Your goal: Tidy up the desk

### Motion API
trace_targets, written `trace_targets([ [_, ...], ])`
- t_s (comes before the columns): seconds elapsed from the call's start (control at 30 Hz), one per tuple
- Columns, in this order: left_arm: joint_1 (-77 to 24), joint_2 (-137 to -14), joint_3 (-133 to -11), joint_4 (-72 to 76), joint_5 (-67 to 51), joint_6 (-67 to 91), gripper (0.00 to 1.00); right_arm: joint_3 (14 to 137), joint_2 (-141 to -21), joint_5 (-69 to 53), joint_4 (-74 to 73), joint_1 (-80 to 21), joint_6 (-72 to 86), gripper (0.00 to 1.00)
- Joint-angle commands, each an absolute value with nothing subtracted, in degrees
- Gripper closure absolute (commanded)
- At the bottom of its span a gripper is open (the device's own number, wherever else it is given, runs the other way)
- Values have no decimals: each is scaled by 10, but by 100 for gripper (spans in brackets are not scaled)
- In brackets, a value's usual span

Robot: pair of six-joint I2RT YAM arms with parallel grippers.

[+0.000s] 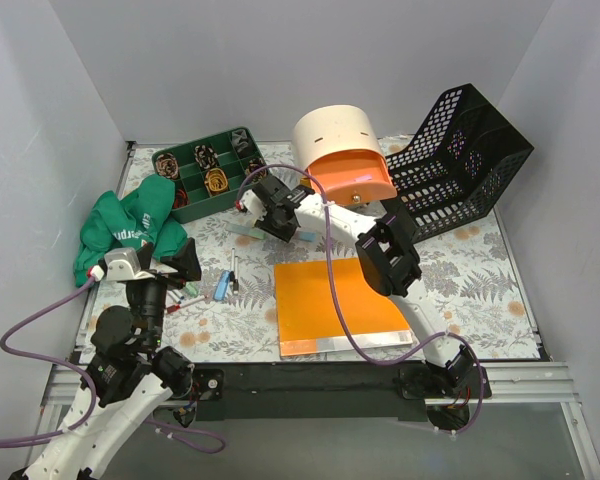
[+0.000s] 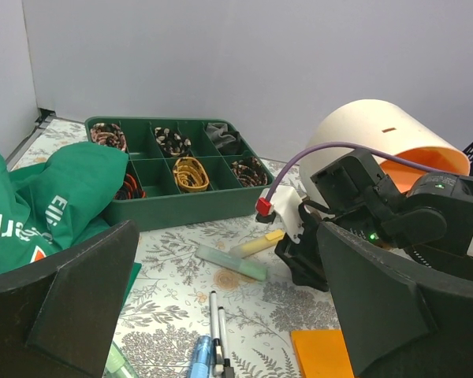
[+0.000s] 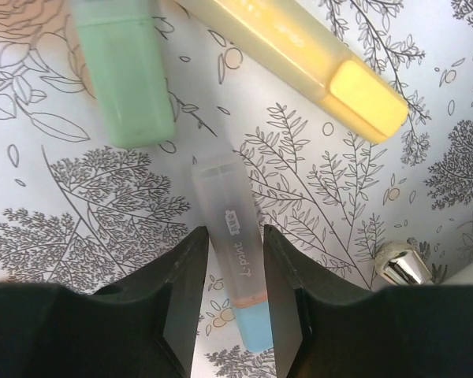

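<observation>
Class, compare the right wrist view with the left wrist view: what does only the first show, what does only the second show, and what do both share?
Only the right wrist view: a clear-capped blue pen, between the right gripper's open fingers. Only the left wrist view: the green compartment tray, green garment, cream bin and the open left gripper. Both: the green highlighter, the yellow highlighter and the flower-print desk.

The right gripper points steeply down, its fingers on either side of a clear pen, while the left gripper hovers level, jaws spread wide.
</observation>
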State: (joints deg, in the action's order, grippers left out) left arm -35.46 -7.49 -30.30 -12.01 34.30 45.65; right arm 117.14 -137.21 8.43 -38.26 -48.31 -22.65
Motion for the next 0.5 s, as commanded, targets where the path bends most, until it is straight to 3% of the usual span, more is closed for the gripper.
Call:
trace_targets([
  [0.0, -353, -78, -297, -120, 338, 448, 2, 1133, -1384, 40, -417, -490, -221, 55],
  [0.17, -352, -80, -296, -121, 337, 448, 2, 1123, -1384, 30, -419, -490, -223, 53],
  [0.3, -352, -81, -296, -121, 337, 448, 2, 1124, -1386, 18, -424, -490, -229, 43],
  [0.47, -353, -84, -295, -121, 334, 448, 2, 1129, -1392, 4, -431, -485, -236, 45],
])
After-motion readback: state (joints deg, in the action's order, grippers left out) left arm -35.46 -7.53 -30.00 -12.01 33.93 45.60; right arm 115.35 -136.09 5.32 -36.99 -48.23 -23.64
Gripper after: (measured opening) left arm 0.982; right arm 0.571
